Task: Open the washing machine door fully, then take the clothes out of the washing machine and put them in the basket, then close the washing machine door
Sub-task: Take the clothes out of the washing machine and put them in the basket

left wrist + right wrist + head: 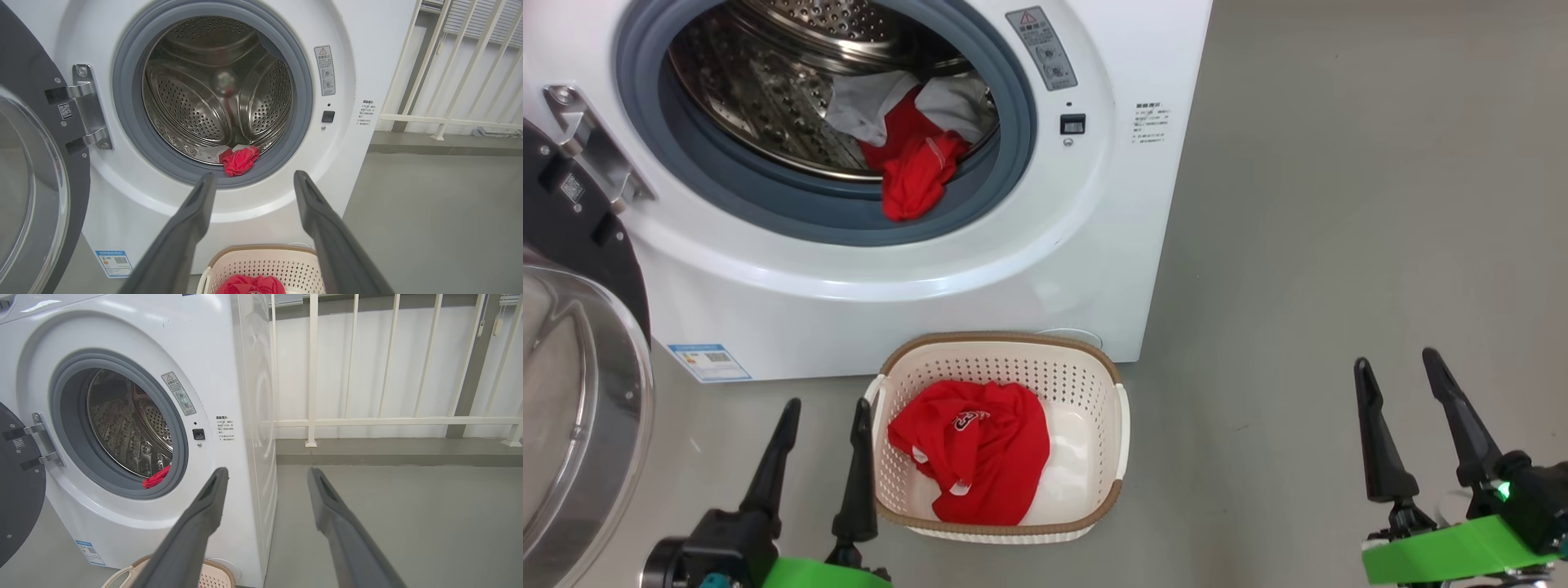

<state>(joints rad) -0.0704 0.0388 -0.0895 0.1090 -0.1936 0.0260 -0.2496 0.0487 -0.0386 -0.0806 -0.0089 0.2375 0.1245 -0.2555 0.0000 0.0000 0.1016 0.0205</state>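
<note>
With left gripper (827,404) and right gripper (1396,359) both gaping empty, the limp, light clothes (915,167) look best pinched at the red fold drooping over the gasket (792,208).

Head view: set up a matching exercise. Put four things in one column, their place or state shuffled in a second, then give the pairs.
Column one
1. washing machine door
2. red garment with the print
3. basket
4. left hand

Column two
A. open and empty, just left of the basket
B. lying inside the basket
C. swung open at the washing machine's left
D. on the floor in front of the washing machine

Pairs: 1-C, 2-B, 3-D, 4-A
</note>
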